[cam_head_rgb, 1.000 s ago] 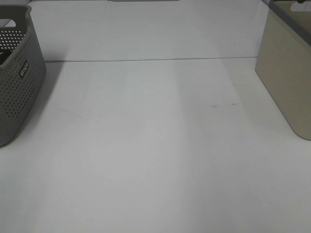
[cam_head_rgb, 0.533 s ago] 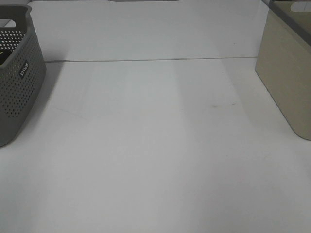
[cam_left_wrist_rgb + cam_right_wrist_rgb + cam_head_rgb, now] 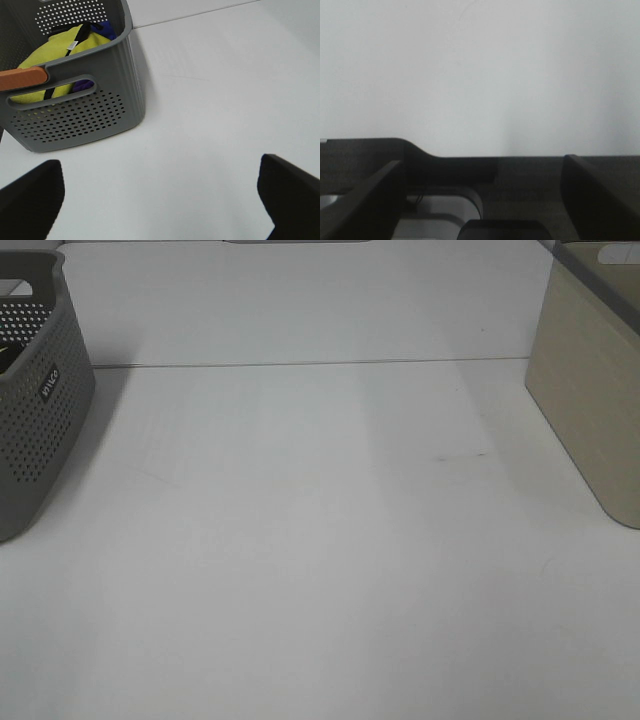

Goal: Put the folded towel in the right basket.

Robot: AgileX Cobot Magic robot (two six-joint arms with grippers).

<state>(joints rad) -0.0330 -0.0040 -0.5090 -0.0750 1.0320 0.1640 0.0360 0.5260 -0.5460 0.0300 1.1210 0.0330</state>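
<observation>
The right basket (image 3: 590, 410) is beige with a dark rim and stands at the table's right edge. No folded towel lies on the table in the exterior high view. In the left wrist view a yellow-green cloth (image 3: 60, 47) and a purple cloth (image 3: 82, 85) lie inside the grey perforated basket (image 3: 75, 117); whether either is the towel I cannot tell. My left gripper (image 3: 160, 197) is open and empty, a short way from that basket. My right gripper (image 3: 482, 200) is open and empty over a white surface. Neither gripper shows in the exterior high view.
The grey perforated basket (image 3: 40, 410) stands at the table's left edge. An orange strip (image 3: 22, 78) shows by its rim in the left wrist view. A seam (image 3: 300, 364) runs across the white table. A dark ledge (image 3: 470, 170) lies below the right gripper.
</observation>
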